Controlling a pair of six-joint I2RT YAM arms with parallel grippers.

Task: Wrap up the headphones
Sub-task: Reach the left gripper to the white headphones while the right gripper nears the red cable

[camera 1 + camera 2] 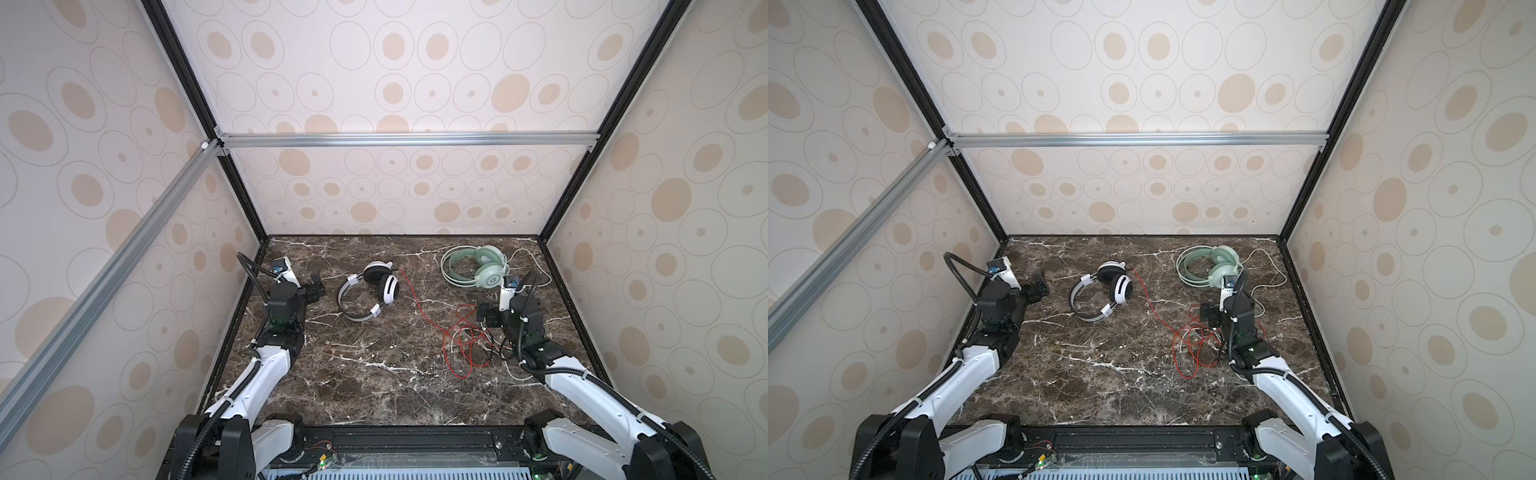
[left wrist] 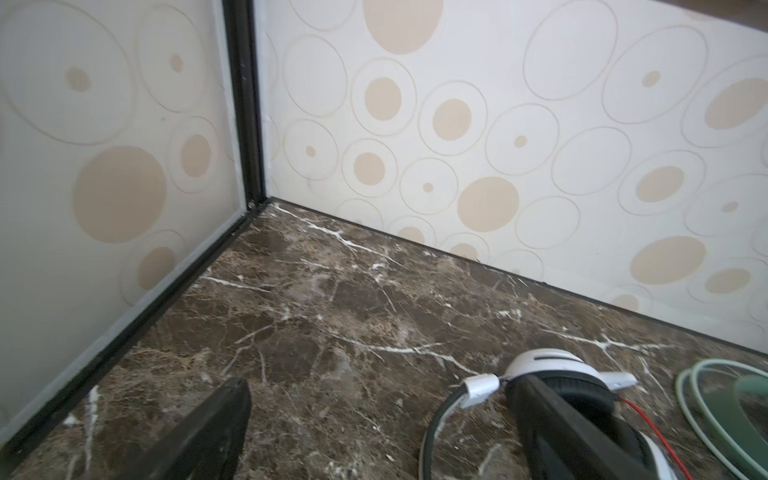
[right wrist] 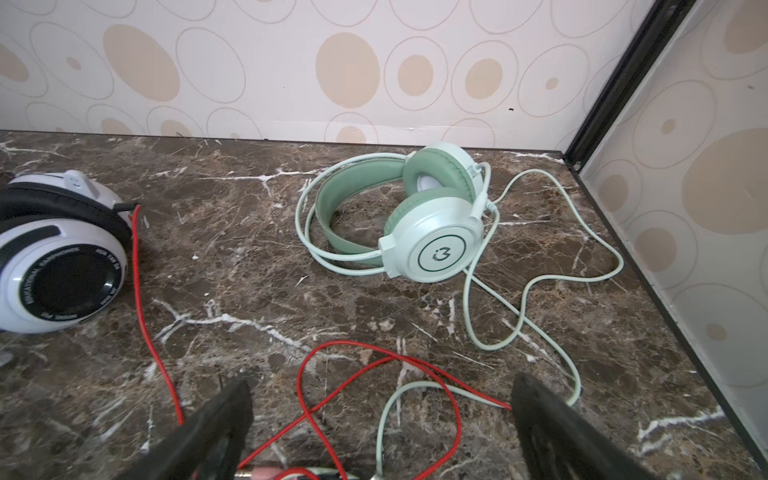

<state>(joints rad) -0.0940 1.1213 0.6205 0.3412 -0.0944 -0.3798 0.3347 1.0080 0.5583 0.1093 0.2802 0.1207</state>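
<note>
The white headphones with black ear pads lie on their side left of centre, and their cup shows in both wrist views. A thin red cord runs from them to a tangle near the right arm. The mint-green headphones lie at the back right, their pale cord looping into the same tangle. My left gripper is open just left of the white headband. My right gripper hangs open over the crossed cords, with nothing gripped.
The brown marble tabletop is boxed in by patterned walls with black corner posts. The left wall's base edge runs close beside my left gripper. The right wall stands just past the pale cord.
</note>
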